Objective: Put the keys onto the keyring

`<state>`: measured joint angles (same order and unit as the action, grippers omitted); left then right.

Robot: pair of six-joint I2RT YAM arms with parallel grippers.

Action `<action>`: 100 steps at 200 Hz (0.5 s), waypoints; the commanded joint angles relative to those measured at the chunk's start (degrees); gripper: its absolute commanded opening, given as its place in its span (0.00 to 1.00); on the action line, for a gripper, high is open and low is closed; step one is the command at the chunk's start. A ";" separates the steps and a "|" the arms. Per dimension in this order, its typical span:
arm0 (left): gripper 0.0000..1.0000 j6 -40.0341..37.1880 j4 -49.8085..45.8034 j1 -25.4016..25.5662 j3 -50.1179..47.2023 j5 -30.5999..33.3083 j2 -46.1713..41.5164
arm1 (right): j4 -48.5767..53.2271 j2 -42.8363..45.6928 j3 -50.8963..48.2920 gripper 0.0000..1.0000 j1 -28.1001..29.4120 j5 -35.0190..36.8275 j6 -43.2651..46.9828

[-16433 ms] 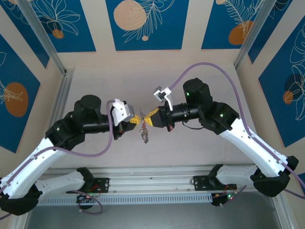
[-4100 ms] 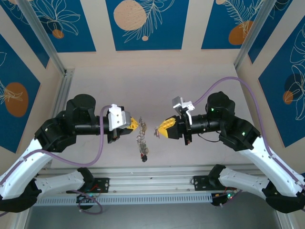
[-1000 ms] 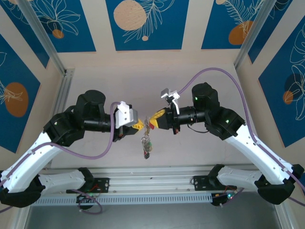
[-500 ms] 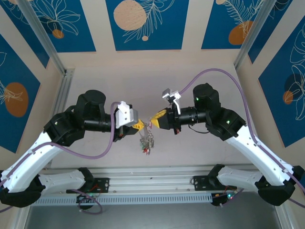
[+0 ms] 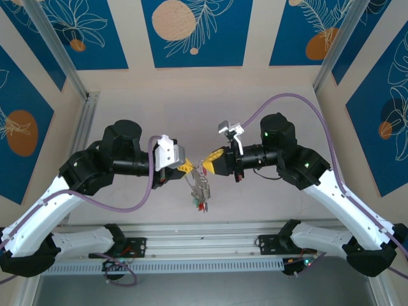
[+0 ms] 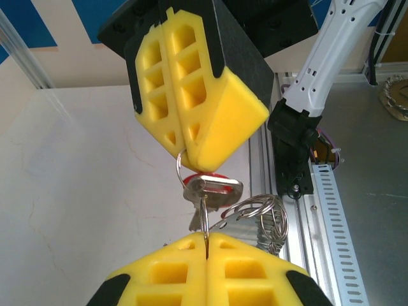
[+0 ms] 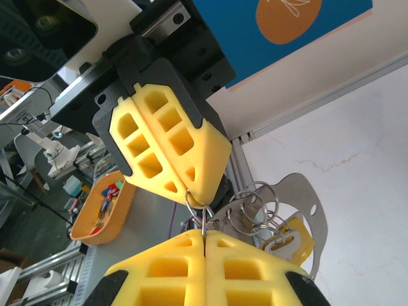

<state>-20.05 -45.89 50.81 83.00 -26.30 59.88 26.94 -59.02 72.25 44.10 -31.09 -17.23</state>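
Note:
The thin grey keyring [image 6: 178, 171] is stretched between both grippers above the table. My left gripper [image 6: 206, 237] is shut on its wire, and my right gripper [image 7: 204, 234] is shut on the wire from the other side. In the top view the left gripper [image 5: 185, 167] and right gripper [image 5: 208, 164] meet tip to tip. A red-headed key [image 6: 214, 189] hangs on the ring just under the right fingers [image 6: 191, 108]. A yellow-headed key [image 7: 292, 241] and a flat metal tag [image 7: 299, 197] with several small rings dangle below as a bunch [image 5: 201, 193].
An orange tray [image 7: 105, 213] with coloured bits stands off the table beyond the left arm. The aluminium rail [image 5: 204, 245] runs along the near edge below the bunch. Frame posts [image 5: 54, 48] stand at the back corners.
The right arm has drawn slightly to the right, and the hanging bunch has swung a little right with it. Both grippers have stayed shut on the ring.

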 commanded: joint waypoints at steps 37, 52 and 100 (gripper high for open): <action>0.00 -0.74 4.09 0.61 1.40 0.09 -0.20 | 0.07 -0.50 0.08 0.00 1.17 -2.07 -0.65; 0.00 -0.52 4.71 0.61 1.07 -0.32 -0.28 | 1.08 -0.52 0.72 0.00 1.27 -0.92 -0.20; 0.00 -0.30 5.14 0.70 0.63 3.03 -0.06 | 1.09 1.52 -0.02 0.00 1.31 5.55 -0.46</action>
<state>-20.03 -45.04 50.83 83.00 -25.47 59.88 27.11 -59.33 72.25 44.91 -28.77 -17.26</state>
